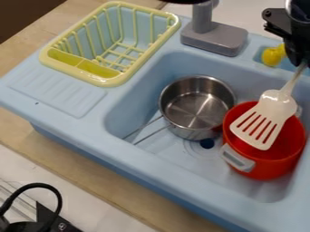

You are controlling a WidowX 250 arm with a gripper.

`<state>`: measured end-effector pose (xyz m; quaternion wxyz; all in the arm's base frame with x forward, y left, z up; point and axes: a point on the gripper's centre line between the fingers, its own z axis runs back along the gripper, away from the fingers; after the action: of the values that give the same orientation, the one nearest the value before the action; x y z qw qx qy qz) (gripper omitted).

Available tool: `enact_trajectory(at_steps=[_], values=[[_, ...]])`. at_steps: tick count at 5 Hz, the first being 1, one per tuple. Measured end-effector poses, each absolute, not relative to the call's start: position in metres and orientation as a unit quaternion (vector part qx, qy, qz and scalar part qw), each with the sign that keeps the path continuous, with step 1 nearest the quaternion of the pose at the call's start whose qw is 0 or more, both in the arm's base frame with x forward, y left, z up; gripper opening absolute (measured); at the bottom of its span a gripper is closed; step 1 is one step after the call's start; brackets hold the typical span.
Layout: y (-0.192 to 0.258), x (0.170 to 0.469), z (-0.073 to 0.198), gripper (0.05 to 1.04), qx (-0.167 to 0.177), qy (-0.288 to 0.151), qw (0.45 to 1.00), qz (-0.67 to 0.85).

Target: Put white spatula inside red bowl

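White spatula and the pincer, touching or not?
Touching. The camera view shows the handle of the white spatula running up into the black pincer with no gap, its slotted blade hanging over the red bowl.

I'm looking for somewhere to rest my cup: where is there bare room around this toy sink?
The ridged drainboard beside the yellow rack is bare, as is the wooden strip along the front of the blue sink. The basin is crowded at the right, where the white spatula hangs over the red pot, close beside the steel pot.
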<state>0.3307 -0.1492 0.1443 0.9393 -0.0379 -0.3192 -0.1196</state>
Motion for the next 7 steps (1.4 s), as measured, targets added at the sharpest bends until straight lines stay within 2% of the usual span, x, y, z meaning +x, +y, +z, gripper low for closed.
enact_trajectory(at_steps=[1,2,3,4,5,6,7], values=[[-0.147,0.332,0.145,0.230,-0.033,-0.324,0.938,-0.116],[-0.148,0.329,0.138,0.285,-0.029,-0.332,0.935,-0.119],[-0.148,0.330,0.137,0.549,-0.023,-0.343,0.933,-0.110],[-0.146,0.327,0.134,0.842,-0.026,-0.330,0.938,-0.104],[-0.145,0.326,0.133,1.006,-0.024,-0.324,0.940,-0.107],[-0.142,0.323,0.140,1.001,-0.025,-0.323,0.941,-0.099],[-0.133,0.315,0.137,1.000,-0.026,-0.290,0.953,-0.086]])
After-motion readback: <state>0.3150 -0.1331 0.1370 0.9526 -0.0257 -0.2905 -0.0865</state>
